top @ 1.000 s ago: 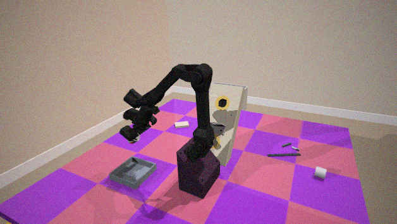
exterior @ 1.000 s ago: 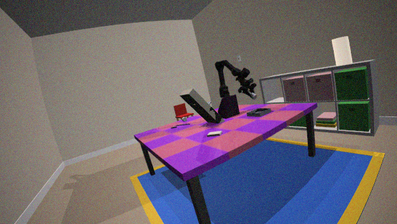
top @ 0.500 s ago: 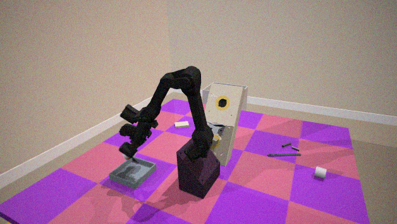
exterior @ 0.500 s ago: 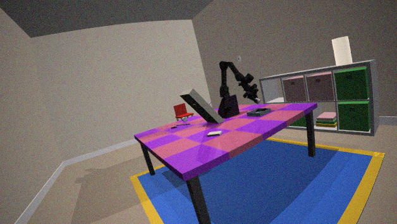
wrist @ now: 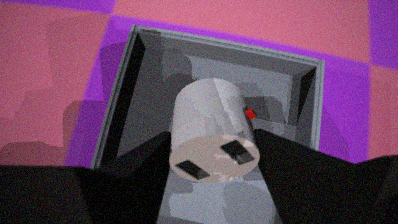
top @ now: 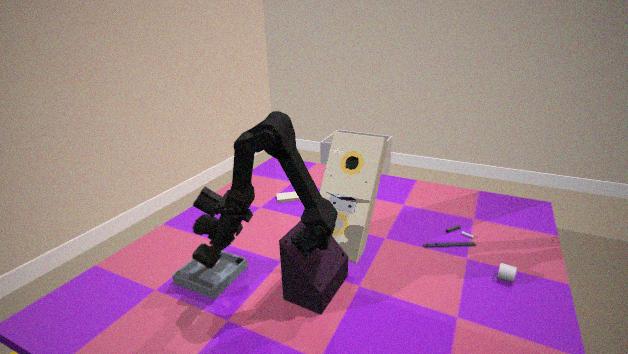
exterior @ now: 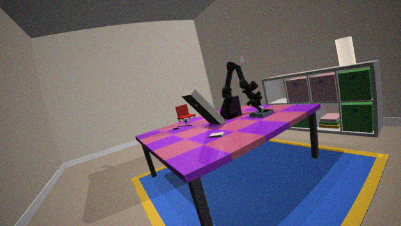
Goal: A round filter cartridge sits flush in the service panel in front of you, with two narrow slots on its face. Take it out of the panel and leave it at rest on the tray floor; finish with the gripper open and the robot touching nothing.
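My gripper point(wrist: 212, 138) point(top: 206, 256) point(exterior: 259, 108) is shut on the round filter cartridge point(wrist: 210, 117), a pale grey cylinder with two dark narrow slots on its near face and a small red mark on its side. I hold it low inside the grey tray point(wrist: 226, 48) point(top: 201, 286) point(exterior: 267, 113), over the tray floor; I cannot tell whether it touches the floor. The leaning beige service panel point(top: 367, 200) point(exterior: 204, 106) stands behind the arm, and its yellow-ringed socket point(top: 352, 162) is an empty dark hole.
The arm's dark base block point(top: 312, 272) stands between tray and panel. A white block point(top: 287, 196) point(exterior: 216, 134) lies by the panel. Dark rods point(top: 449, 244) and a small white cylinder point(top: 506, 272) lie at the right. A shelf point(exterior: 335, 96) stands beyond the table.
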{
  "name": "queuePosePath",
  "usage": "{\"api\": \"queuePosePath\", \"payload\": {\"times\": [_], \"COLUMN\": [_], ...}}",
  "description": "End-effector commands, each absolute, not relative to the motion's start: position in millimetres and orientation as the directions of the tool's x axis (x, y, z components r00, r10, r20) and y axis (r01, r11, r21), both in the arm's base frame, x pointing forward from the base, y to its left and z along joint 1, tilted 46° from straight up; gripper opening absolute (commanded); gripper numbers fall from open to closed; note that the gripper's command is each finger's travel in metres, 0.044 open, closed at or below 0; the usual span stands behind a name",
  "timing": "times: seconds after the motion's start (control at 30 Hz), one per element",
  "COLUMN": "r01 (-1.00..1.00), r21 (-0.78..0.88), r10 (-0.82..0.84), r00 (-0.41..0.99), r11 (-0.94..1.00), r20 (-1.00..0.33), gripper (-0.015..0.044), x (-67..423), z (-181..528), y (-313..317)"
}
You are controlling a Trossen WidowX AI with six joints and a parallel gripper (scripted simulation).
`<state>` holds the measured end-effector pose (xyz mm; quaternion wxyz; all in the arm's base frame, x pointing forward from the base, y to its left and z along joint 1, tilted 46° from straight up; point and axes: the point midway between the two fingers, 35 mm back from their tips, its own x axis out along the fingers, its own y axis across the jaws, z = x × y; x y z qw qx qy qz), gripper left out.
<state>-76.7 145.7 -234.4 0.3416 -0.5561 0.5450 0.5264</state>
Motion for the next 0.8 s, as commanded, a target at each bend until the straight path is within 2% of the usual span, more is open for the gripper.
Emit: {"api": "queuePosePath", "payload": {"times": [0.0,0.1,0.67,0.77], "r01": [-0.966,-0.966,-0.966,-0.966], "r21": [0.198,0.198,0.193,0.193], "r10": [-0.255,-0.255,-0.254,-0.254], "r00": [-0.152,-0.152,-0.146,-0.146], "r11": [-0.167,-0.167,-0.171,-0.171], "r20": [-0.955,-0.955,-0.956,-0.956], "gripper": [0.0,0.0,0.044,0.044], "x": [-76.1,-76.1,-75.6,-75.7], "z": [-240.3,-240.3,-238.4,-237.4], "y": [134.9,134.9,137.8,139.2]}}
